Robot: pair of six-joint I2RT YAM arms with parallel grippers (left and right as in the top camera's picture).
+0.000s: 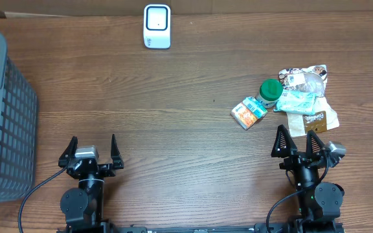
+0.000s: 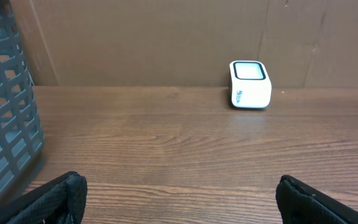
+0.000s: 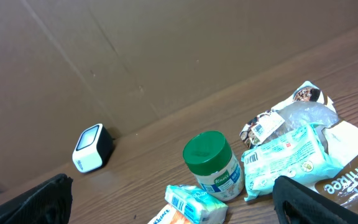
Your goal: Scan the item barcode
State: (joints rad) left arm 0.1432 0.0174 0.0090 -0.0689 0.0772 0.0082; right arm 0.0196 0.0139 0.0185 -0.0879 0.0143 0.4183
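Grey lattice basket [image 1: 11, 110] stands far left. Right side, touching in a heap: round green-capped jar [image 1: 270, 90], crinkly teal pouch [image 1: 298, 100], boxy orange carton [image 1: 248, 112]. Glossy white scanner [image 1: 157, 26] sits at the far edge. Left gripper [image 1: 93, 139] and right gripper [image 1: 296, 133] gape wide, holding nothing.

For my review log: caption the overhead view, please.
Left gripper and right gripper open; white scanner far, grocery pile right, grey basket left.
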